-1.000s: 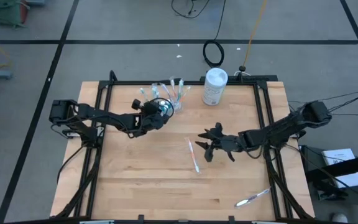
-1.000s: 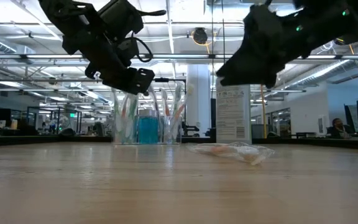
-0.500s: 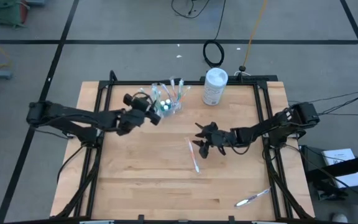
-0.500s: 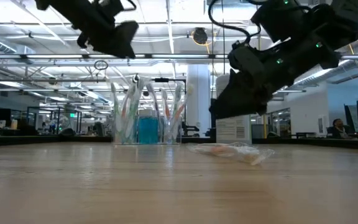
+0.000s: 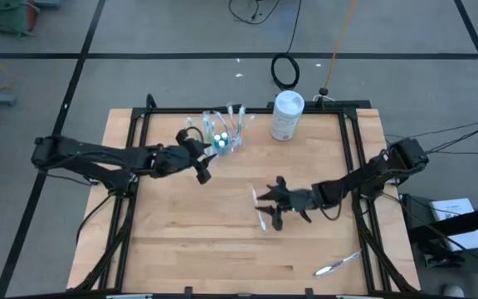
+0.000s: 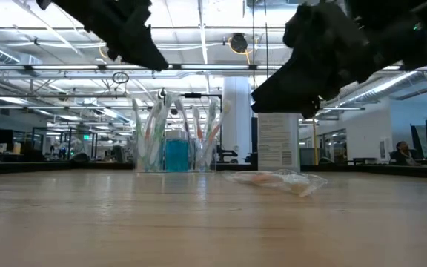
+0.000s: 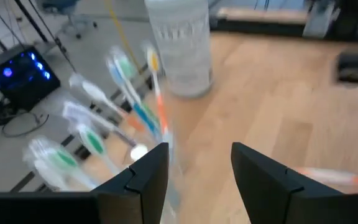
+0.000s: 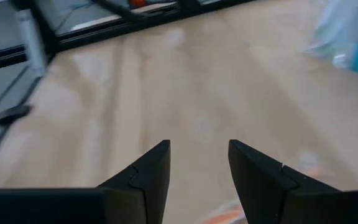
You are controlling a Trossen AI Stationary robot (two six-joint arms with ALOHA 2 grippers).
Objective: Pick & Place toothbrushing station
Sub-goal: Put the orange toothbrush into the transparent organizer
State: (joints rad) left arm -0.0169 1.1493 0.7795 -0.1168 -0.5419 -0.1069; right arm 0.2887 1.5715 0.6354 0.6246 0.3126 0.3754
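One wrapped toothbrush (image 5: 260,209) lies 12-to-6 on the table (image 5: 181,241), at 9 o'clock just beside our empty, open right hand (image 5: 274,203).

clear cup (image 6: 175,152) of toothbrushes (image 6: 151,133), perhaps wrapped toothbrush (image 6: 276,180)

Grey tiled floor (image 5: 73,33) (dark seams) under ceiling trusses (image 6: 199,70).

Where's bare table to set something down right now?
Free: the near-left quarter, below the left gripper, and the strip between the wrapped toothbrush and the loose toothbrush. Crowded: the far edge around the cup and white canister, and mid-table under the right gripper.
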